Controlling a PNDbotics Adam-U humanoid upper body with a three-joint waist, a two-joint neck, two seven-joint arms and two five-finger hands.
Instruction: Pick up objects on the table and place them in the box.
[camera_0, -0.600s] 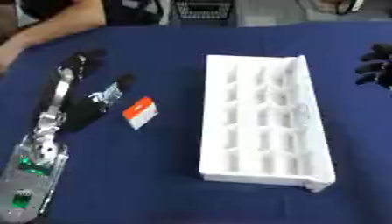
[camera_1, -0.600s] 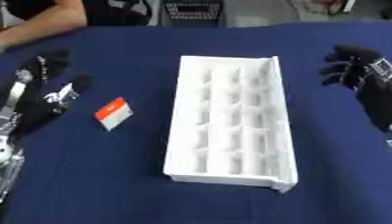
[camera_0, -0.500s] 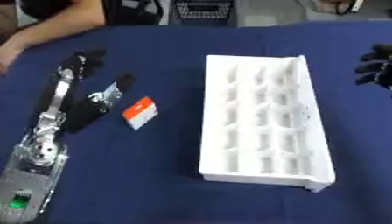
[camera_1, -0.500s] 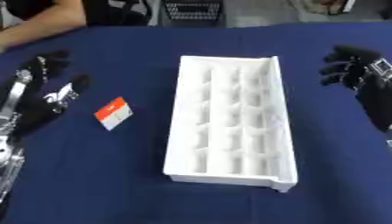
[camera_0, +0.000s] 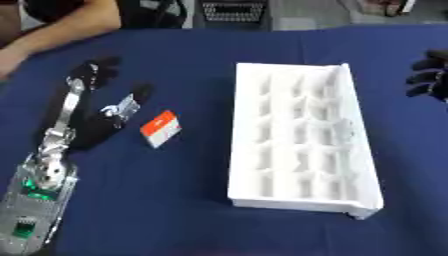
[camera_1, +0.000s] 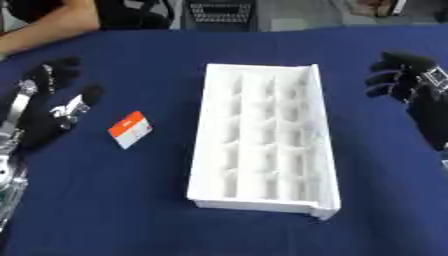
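A small orange and white packet (camera_0: 161, 128) lies flat on the blue tablecloth, left of the white foam box (camera_0: 297, 145), which has several empty compartments. My left hand (camera_0: 91, 107) hovers open just left of the packet, fingers spread and thumb pointing past its far side, not touching it. My right hand (camera_1: 404, 80) is at the right edge beyond the box, fingers relaxed and holding nothing.
The blue table (camera_0: 175, 210) stretches on all sides of the box. A person's arm (camera_0: 52, 27) rests at the far left edge of the table. A dark basket (camera_0: 232, 10) stands behind the table.
The left hand, the packet, the box and the right hand stay where they were.
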